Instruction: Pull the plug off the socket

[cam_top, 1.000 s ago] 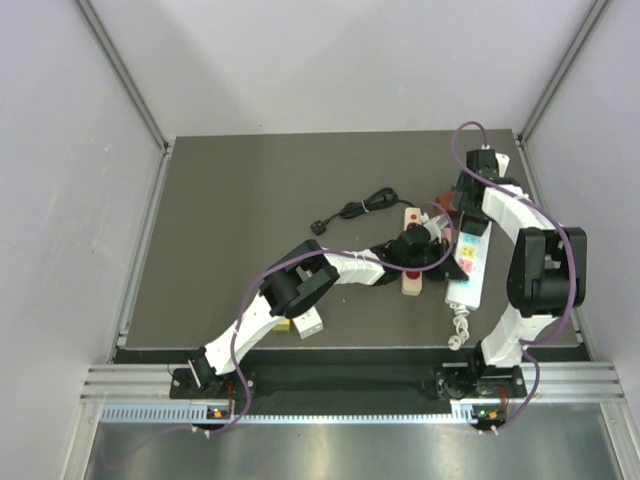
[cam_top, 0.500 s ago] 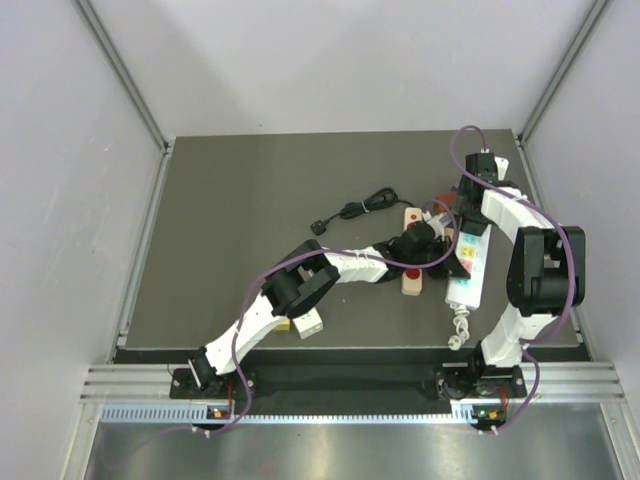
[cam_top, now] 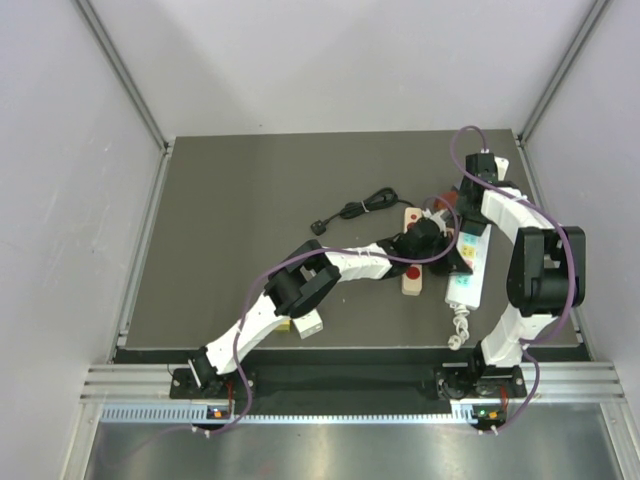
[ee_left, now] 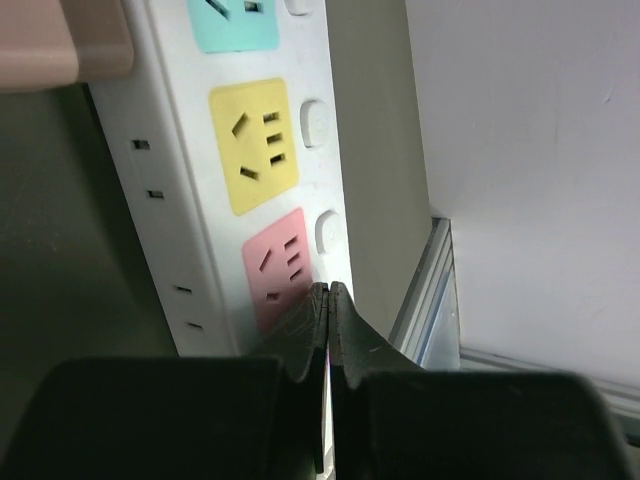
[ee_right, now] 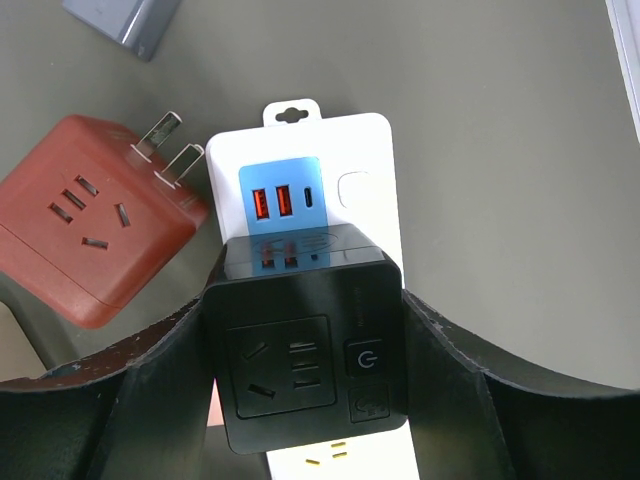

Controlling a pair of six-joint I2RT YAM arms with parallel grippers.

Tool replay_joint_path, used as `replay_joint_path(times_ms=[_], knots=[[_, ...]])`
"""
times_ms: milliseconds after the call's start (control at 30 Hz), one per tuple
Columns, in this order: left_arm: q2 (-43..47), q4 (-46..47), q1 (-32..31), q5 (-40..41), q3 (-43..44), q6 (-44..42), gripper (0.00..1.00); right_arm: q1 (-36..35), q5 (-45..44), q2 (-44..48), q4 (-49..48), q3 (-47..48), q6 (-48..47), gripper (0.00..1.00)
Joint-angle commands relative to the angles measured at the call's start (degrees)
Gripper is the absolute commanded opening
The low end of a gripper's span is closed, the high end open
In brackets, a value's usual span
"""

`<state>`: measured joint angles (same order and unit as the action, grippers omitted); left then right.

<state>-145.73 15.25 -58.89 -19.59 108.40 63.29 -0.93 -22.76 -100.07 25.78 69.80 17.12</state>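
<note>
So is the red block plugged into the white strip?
No, the red block lies beside the white power strip with its two metal prongs bare, not inside any socket.

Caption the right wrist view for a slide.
Right gripper flanks the black plug seated on the white power strip, red adapter alongside.

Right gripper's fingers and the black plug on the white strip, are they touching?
Yes, most likely. In the right wrist view the fingers flank the black plug with no clear gap, though black on black hides the edge.
</note>
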Motion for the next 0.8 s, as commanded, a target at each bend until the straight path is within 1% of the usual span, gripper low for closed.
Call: replay_joint_path(times_ms=[0, 67, 100, 167, 267, 333, 400, 433, 533, 633, 667, 700, 733, 767], knots=[[-5.0, -12.34, 0.62, 5.18, 1.37, -0.71, 0.0, 0.49, 0.08, 3.65, -5.46, -0.88, 1.94, 0.0], [-5.35, -13.66, 0.62, 6.32, 1.73, 0.08, 0.0, 0.49, 2.27, 6.8, -7.93, -4.39, 2.47, 0.0], [-5.44, -14.1, 0.71, 6.76, 1.9, 0.69, 0.0, 0.49, 3.16, 7.86, -10.81, -5.54, 2.74, 0.0], [-5.7, -14.98, 0.88, 7.99, 2.08, 1.75, 0.0, 0.49, 5.52, 10.15, -12.41, -7.48, 3.61, 0.0], [-6.84, -19.1, 1.67, 8.17, 2.96, 4.56, 0.0, 0.49, 6.06, 11.65, -12.86, -7.22, 4.49, 0.0], [-8.86, -20.86, 1.94, 7.38, 5.84, 5.53, 0.0, 0.4, 6.15, 12.35, -13.03, -6.87, 4.93, 0.0], [-10.79, -25.33, 1.94, 7.9, 10.31, 4.92, 0.0, 0.49, 6.24, 13.5, -13.65, -6.61, 5.9, 0.0], [-10.98, -25.79, 1.85, 8.08, 10.86, 4.92, 0.0, 0.49, 6.07, 13.59, -13.74, -6.35, 6.25, 0.0], [-10.8, -25.44, 1.85, 7.82, 10.43, 4.83, 0.0, 0.49, 7.03, 11.57, -10.33, -2.31, 6.69, 0.0], [-9.92, -24.13, 1.94, 7.64, 8.68, 4.83, 0.0, 2.25, 9.4, 6.49, -1.38, 5.23, 4.68, 0.0], [-9.75, -23.95, 1.94, 7.64, 8.32, 4.83, 0.0, 2.16, 7.4, 3.77, 1.96, 9.52, 2.93, 0.0], [-9.75, -23.95, 2.03, 7.64, 8.15, 4.83, 0.0, 1.99, 6.34, 3.14, 5.39, 10.52, 1.96, 0.0], [-9.75, -23.95, 2.03, 7.64, 8.23, 4.74, 0.0, 1.98, 4.76, 2.95, 6.12, 11.14, 1.51, 0.0], [-9.75, -23.86, 2.03, 7.55, 8.32, 4.83, 0.0, 1.98, 1.35, 3.65, 6.47, 10.97, 0.55, 0.0]])
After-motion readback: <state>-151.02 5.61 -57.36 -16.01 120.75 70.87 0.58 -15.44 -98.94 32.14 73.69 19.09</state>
